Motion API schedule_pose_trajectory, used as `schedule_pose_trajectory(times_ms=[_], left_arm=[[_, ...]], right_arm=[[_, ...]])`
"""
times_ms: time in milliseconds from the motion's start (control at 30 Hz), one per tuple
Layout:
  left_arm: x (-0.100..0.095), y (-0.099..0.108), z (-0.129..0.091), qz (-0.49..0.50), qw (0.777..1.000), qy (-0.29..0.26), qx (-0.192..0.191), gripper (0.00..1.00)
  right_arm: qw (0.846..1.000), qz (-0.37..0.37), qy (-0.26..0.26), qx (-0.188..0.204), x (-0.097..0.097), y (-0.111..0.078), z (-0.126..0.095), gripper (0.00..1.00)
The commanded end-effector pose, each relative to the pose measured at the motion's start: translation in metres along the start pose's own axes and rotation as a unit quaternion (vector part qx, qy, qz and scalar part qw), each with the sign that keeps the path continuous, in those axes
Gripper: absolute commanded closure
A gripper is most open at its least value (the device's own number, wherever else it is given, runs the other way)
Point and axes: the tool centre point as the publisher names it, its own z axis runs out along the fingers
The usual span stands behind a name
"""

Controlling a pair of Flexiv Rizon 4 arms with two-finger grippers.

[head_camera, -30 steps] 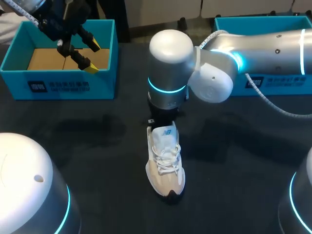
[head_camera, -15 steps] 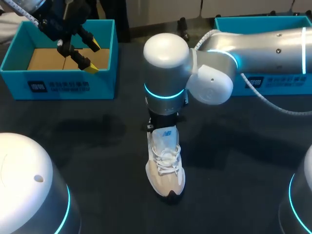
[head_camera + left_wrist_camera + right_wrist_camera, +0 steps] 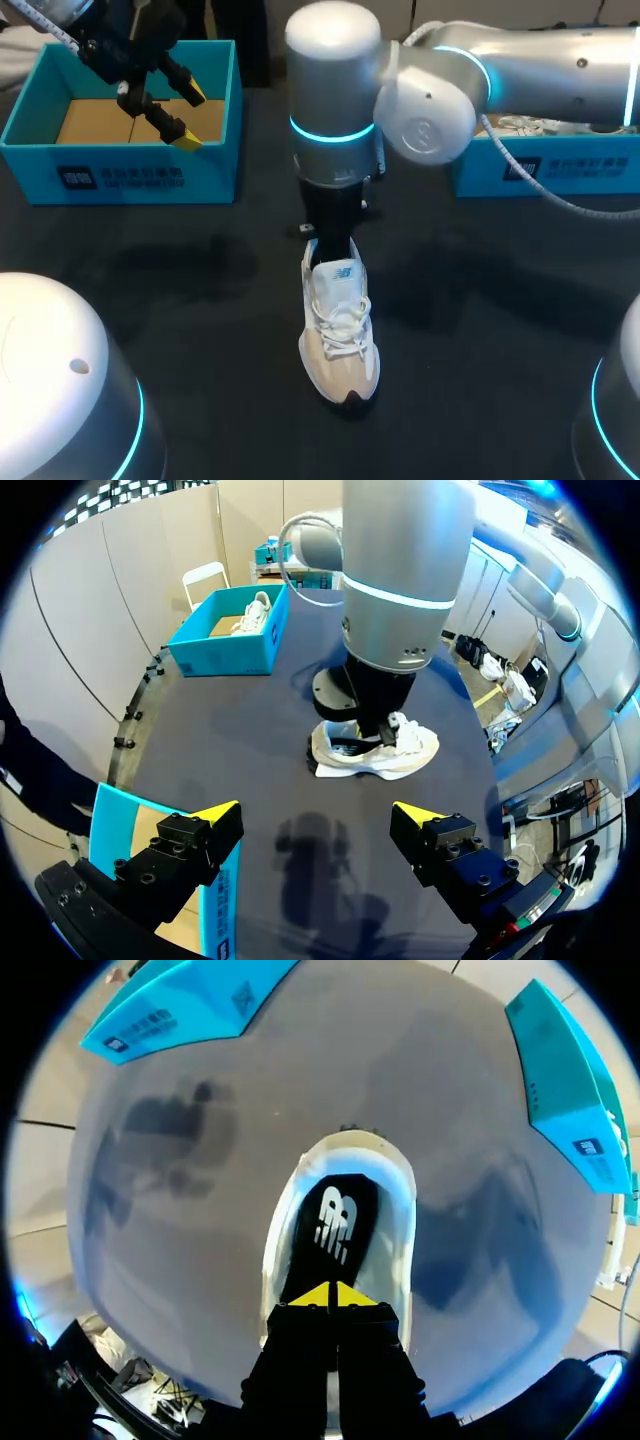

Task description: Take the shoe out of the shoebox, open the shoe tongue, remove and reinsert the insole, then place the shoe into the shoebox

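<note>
A: R arm's [image 3: 470, 75] lifted since a sec ago; shoe [image 3: 340, 340] hasn't budged, upright mid-table [image 3: 200, 290].
B: R gripper [image 3: 328, 1295]?
A: Tips pinched together above the black insole [image 3: 330, 1225], over the heel opening. L gripper [image 3: 190, 118] spread apart above blue box [image 3: 140, 175].

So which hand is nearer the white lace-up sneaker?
Right. Right hand is at the heel of the white sneaker; left hand hangs over the blue box, well away.

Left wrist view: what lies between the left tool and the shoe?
Only bare dark table lies between the left tool and the shoe, as the left wrist view shows.
</note>
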Motion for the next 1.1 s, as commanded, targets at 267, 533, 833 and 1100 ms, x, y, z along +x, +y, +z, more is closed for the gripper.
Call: schedule_pose_trajectory(times_ms=[267, 533, 833, 1100], left_arm=[[0.0, 0.0, 0.0, 0.0, 1.0, 0.0, -0.001, 0.0], [0.0, 0.0, 0.0, 0.0, 1.0, 0.0, -0.001, 0.0], [0.0, 0.0, 0.0, 0.0, 1.0, 0.0, -0.001, 0.0], [0.0, 0.0, 0.0, 0.0, 1.0, 0.0, -0.001, 0.0]], right_arm=[[1.0, 0.025, 0.004, 0.009, 0.007, -0.009, 0.0, 0.15], [0.999, 0.033, 0.003, 0.013, 0.007, -0.008, 0.004, 0.0], [0.999, 0.038, 0.01, 0.028, 0.007, -0.009, 0.009, 0.0], [0.998, 0.049, 0.014, 0.044, 0.003, -0.015, 0.013, 0.0]])
